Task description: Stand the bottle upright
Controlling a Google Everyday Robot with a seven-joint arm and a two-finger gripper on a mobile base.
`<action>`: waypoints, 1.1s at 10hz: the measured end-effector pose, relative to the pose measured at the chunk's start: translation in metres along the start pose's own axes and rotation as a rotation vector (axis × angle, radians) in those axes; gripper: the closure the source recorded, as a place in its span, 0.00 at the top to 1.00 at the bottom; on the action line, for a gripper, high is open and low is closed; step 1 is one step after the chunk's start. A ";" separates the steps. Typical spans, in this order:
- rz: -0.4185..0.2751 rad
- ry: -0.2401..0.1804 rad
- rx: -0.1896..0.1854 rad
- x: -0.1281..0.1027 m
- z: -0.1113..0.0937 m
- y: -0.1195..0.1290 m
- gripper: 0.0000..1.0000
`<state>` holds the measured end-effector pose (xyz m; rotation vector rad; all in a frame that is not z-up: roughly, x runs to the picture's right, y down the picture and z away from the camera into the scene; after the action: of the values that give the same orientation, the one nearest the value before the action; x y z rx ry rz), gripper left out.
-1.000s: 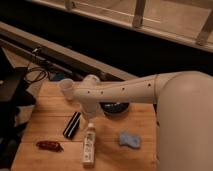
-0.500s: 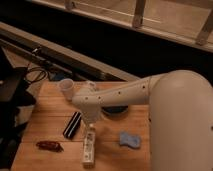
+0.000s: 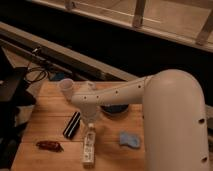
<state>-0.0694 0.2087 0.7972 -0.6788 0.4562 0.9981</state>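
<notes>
Moved since earlier: the arm's wrist has swung lower, bringing the claw [image 3: 90, 118] down towards the lying bottle [image 3: 88, 146]; the bottle itself lies where it did.
Snack wrapper: a reddish-brown packet [image 3: 49, 145], well left of the claw and nearer the camera, flat on the surface [image 3: 47, 112].
Paper cup: white cup [image 3: 66, 88], left of the claw and beyond it, upright, close against the arm.
Black bar: flat black bar [image 3: 71, 124], just left of the claw, lying roughly parallel to the bottle.
Claw: at the end of the white arm, pointing down, just above the bottle's far end; I cannot tell whether it is wide, narrow or gripping.
Bottle: directly below and camera-side of the claw, on its side; the long axis runs away from the camera, and the narrow end, seemingly the cap, is nearest the claw.
Next move, judged: the grip must cross that axis near the cap, then tip the base down.
Bowl: dark dish [image 3: 114, 108], right of the claw, partly under the arm.
Sponge: blue [image 3: 130, 139], right of the claw and nearer the camera.
Surface: pale wooden tabletop.
Room: dim, with cables at left and a railing beyond.
</notes>
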 end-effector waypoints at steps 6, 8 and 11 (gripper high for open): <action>-0.012 0.056 -0.093 -0.008 0.027 0.004 0.65; -0.027 0.050 -0.075 -0.008 0.026 0.008 0.46; -0.042 0.038 -0.043 -0.007 0.021 0.014 0.16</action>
<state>-0.0842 0.2244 0.8117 -0.7444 0.4530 0.9584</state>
